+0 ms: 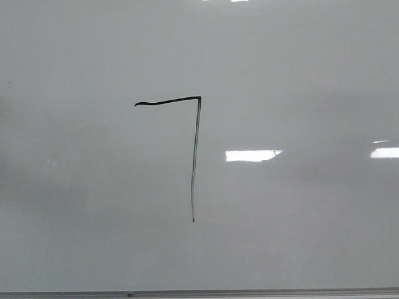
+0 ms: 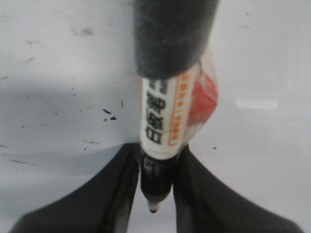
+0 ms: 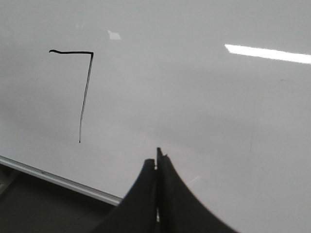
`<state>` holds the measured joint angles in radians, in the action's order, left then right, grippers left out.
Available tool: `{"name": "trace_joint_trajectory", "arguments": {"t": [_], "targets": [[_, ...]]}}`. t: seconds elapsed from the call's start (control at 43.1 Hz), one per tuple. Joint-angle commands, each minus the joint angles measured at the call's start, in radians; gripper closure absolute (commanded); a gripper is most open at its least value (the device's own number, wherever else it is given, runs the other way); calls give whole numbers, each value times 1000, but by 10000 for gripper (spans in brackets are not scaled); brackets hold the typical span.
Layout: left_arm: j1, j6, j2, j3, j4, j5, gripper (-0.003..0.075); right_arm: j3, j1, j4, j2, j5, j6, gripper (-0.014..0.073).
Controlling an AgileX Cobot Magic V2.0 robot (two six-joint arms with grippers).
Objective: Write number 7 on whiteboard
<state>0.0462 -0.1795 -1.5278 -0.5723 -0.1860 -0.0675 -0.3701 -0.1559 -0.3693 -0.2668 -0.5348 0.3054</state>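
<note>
The number 7 (image 1: 195,156) is drawn in thin black marker on the whiteboard (image 1: 299,224), with a wavy top stroke and a long downstroke. It also shows in the right wrist view (image 3: 85,94). No gripper shows in the front view. In the left wrist view my left gripper (image 2: 154,187) is shut on a marker (image 2: 165,116) with a white printed label and a black tip, held over the whiteboard (image 2: 58,73). My right gripper (image 3: 157,162) is shut and empty over the whiteboard (image 3: 218,121), to the right of the 7.
A thin grey metal edge strip (image 1: 249,293) runs along the board's near edge, also in the right wrist view (image 3: 58,180). Bright light reflections (image 1: 251,155) lie right of the 7. Small black specks (image 2: 109,114) mark the board under the left wrist.
</note>
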Motion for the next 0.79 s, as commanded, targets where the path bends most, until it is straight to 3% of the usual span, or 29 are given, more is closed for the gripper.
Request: {"name": "trace_joint_trajectory", "arguments": {"t": [0.0, 0.093, 0.255, 0.534, 0.766], "targets": [[4, -8, 23, -37, 17, -62, 400, -18, 5, -13, -8, 76, 0, 662], [4, -8, 35, -37, 17, -37, 325, -18, 5, -13, -8, 76, 0, 662], [4, -8, 60, -37, 17, -19, 289, -18, 5, -13, -8, 76, 0, 662], [-28, -8, 157, -37, -7, 99, 288, -18, 5, -13, -8, 77, 0, 662], [-135, -6, 336, -37, -31, 263, 289, -18, 5, -13, -8, 77, 0, 662]]}}
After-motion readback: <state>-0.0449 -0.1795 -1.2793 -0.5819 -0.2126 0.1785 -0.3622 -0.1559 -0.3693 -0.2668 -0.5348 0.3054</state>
